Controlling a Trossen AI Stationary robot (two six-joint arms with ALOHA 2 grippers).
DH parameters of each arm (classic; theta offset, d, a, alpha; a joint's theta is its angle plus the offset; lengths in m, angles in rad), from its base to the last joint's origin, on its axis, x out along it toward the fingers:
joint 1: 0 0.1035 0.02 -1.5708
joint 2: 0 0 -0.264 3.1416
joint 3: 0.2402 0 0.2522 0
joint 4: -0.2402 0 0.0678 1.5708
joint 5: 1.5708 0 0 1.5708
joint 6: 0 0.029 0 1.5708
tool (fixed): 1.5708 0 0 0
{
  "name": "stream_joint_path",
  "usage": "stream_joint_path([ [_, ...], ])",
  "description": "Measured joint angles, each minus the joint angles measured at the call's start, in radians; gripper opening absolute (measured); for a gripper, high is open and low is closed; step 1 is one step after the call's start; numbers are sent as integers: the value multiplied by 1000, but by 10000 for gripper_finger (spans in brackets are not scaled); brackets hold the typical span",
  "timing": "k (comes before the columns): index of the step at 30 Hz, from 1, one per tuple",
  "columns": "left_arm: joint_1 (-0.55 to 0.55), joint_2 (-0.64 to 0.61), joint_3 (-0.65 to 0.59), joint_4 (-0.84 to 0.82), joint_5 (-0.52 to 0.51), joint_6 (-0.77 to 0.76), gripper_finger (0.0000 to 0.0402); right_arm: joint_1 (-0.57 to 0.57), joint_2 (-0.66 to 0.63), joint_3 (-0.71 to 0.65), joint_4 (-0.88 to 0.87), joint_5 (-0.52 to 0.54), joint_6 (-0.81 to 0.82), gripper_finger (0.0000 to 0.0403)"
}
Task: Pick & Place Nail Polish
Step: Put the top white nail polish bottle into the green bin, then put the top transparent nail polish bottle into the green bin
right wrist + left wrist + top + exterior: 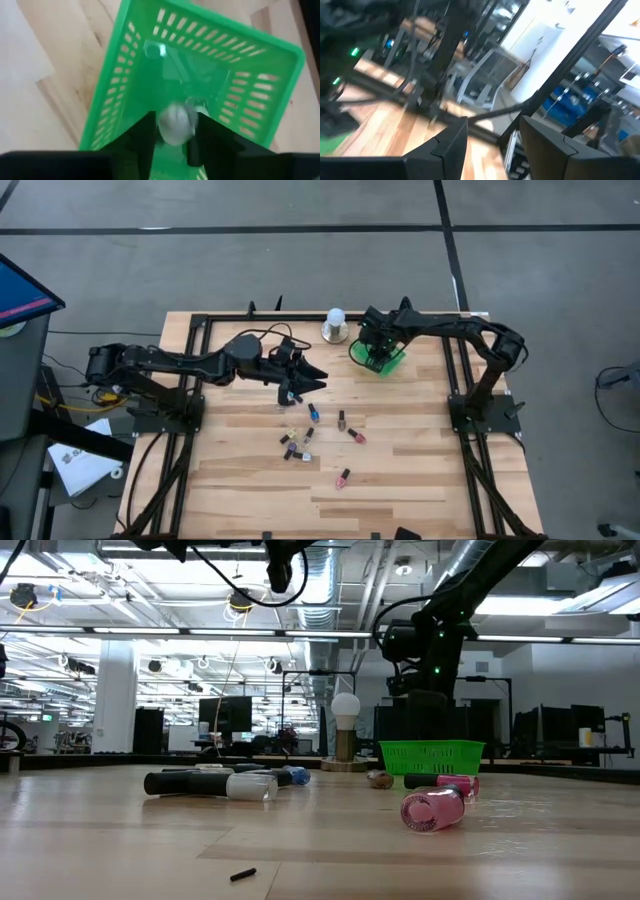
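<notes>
Right claw (172, 142) hangs over the green basket (120, 85), gripping a pale bottle (175, 125). Left claw (300, 375), fingers parted and empty, hovers above the desk (400, 480); nail polish bottles (315, 435) lie scattered beyond it.

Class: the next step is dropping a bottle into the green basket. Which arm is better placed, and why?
Right. Its end effector hangs directly over the green basket, holding a pale bottle. The left end effector sits apart, near the scattered bottles.
</notes>
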Motion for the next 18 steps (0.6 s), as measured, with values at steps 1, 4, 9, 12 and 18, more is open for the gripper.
stream_joint_path([
  [1,-3,-4,0,-47,0,3,176,1,-9,0,-5,-2,-5,143],
  [4,-15,-32,0,-267,-1,42,176,13,-47,0,-12,-2,-29,176],
  [9,-67,-64,-1,-707,-141,147,176,16,-152,0,-10,-3,-14,226],
  [12,-116,-64,-30,-811,-254,204,176,15,-216,0,-3,-2,10,239],
  [18,-179,-63,-182,-739,-440,160,178,16,-315,0,-2,-3,39,235],
])
